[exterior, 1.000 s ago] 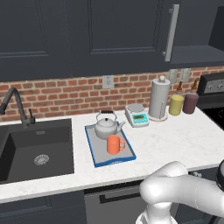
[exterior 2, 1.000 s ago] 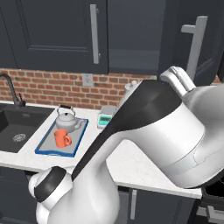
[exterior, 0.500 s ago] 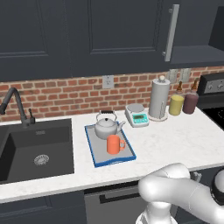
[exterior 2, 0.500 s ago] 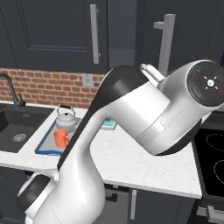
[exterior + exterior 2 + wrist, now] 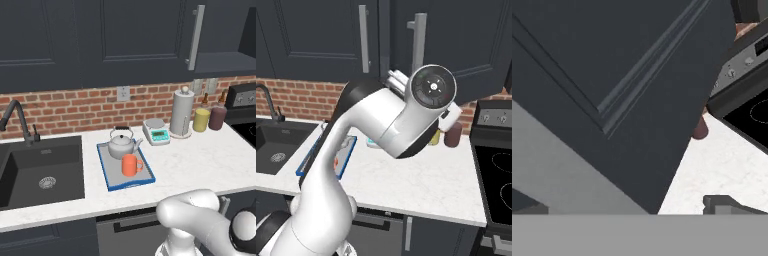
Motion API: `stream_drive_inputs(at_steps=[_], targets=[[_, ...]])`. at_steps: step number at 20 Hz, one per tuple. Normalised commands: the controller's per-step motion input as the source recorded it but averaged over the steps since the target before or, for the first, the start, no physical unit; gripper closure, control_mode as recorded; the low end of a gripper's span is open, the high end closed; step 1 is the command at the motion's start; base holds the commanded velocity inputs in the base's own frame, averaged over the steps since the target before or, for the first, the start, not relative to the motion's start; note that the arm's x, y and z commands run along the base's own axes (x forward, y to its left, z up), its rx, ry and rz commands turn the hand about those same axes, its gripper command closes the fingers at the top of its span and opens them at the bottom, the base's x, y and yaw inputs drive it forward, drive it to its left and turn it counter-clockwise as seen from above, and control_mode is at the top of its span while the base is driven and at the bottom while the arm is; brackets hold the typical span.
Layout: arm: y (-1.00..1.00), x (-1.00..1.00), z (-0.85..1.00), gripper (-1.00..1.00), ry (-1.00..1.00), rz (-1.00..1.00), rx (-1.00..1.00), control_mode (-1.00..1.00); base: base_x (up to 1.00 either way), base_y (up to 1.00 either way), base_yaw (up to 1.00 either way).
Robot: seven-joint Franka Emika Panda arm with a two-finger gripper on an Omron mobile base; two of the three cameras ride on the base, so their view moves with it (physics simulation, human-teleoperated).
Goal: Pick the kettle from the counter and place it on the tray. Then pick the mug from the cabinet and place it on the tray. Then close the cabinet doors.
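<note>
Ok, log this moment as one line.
kettle: on tray | mug: on tray | cabinet door: partly open | claw: open, empty

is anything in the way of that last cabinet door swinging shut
Nothing visible. The kettle and mug sit low on the tray, and the paper towel roll stands below the door.

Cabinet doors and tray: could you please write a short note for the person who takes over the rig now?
Gripper: open, holding nothing, close against a cabinet door panel.
Kettle and mug stand on the tray on the counter: both done.
Left cabinet door looks shut; right cabinet door looks ajar.
Left to do: push it fully shut.
</note>
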Motion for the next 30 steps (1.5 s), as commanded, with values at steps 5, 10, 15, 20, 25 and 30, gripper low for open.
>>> stream_drive_inputs(at_steps=[5,10,15,20,25,30], targets=[[0.17,0.64,0.01,-1.00,0.10,0.00,-0.09,-1.00,0.00,0.00,0.00],[0.07,0.75,0.00,-1.00,0.08,0.00,-0.12,-1.00,0.00,0.00,0.00],[0.07,0.87,-0.09,-1.00,0.05,0.00,-0.05,-1.00,0.00,0.00,0.00],[0.11,0.95,-0.21,-1.00,0.04,0.00,0.00,-1.00,0.00,0.00,0.00],[0.09,1.00,-0.23,-1.00,0.03,0.00,0.00,-1.00,0.00,0.00,0.00],[0.03,0.78,-0.31,-1.00,0.05,0.14,-0.05,-1.00,0.00,0.00,0.00]])
